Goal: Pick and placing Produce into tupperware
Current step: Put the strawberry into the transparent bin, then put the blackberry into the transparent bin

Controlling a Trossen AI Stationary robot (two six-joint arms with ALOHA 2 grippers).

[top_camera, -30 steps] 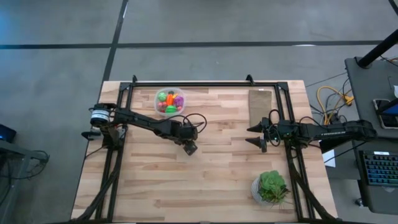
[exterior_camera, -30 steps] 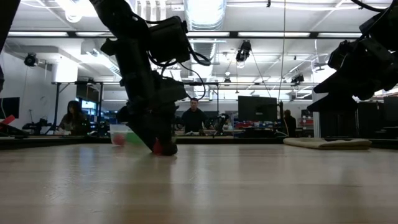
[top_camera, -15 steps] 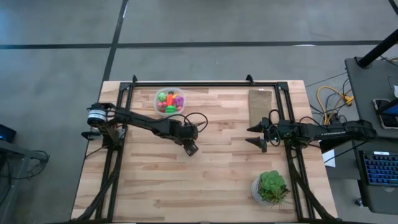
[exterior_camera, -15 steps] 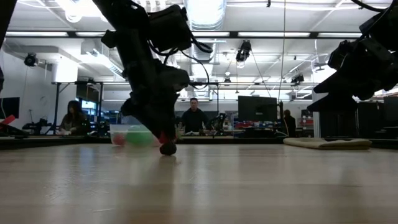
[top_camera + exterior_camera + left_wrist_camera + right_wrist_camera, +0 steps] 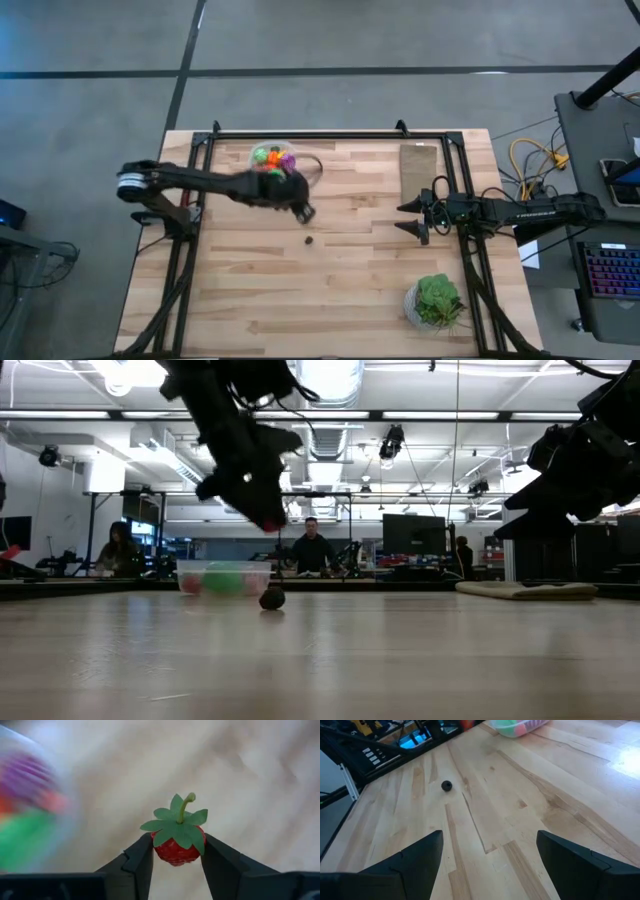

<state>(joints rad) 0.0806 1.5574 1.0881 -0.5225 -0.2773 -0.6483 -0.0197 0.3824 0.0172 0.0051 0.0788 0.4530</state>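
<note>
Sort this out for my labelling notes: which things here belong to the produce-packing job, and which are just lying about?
Job:
left gripper, holding the red strawberry
clear tupperware with produce inside
small dark piece loose on the table

Lying about:
potted plant
tan board
right gripper, waiting open

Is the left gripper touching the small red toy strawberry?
Touching: left wrist view shows left gripper fingers pressed against both sides of the red toy strawberry.

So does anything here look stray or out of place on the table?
One small dark piece lies alone on the bare wood, apart from the tupperware holding the other produce. The left gripper holds a strawberry in the air near the tupperware. Nothing looks spilled or damaged.
</note>
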